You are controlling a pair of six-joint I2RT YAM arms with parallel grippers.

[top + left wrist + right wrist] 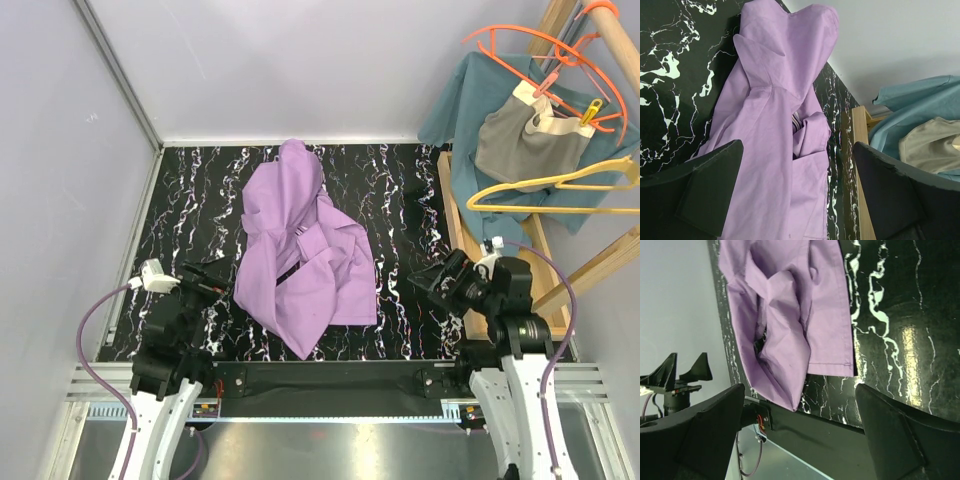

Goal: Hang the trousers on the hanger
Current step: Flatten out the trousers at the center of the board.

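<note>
At the near left of the worktop (400, 200), the left jaws stand released. Their two dark fingers (710, 195) are spread wide with nothing between them. They point toward the trousers (300, 250) and sit just beside the near left edge of the cloth; they do not touch it. At the near right, the right jaws are likewise released, fingers (910, 435) wide apart and empty, aimed left across the black marbled surface. They are clearly apart from the cloth's right hem. Behind each pair of jaws, the left arm (165, 360) and right arm (520, 340) rise from bases at the near edge.

Between the two arms the lilac trousers lie in a crumpled heap on the worktop. One folded end reaches toward the far wall and a pointed fold reaches toward the near edge. A bit of striped waistband (796, 120) peeks from a fold near the middle of the heap.

Off the worktop to the far right stands a wooden rack (452, 230). The yellow hanger (545, 185) is there, well apart from the trousers, its frame lying across a teal shirt (465, 100). How the hanger is held on the rack cannot be told. A grey garment (525, 145) hangs in front of the shirt, above the yellow hanger. Orange hangers (530, 50) sit at the top of the rack.
</note>
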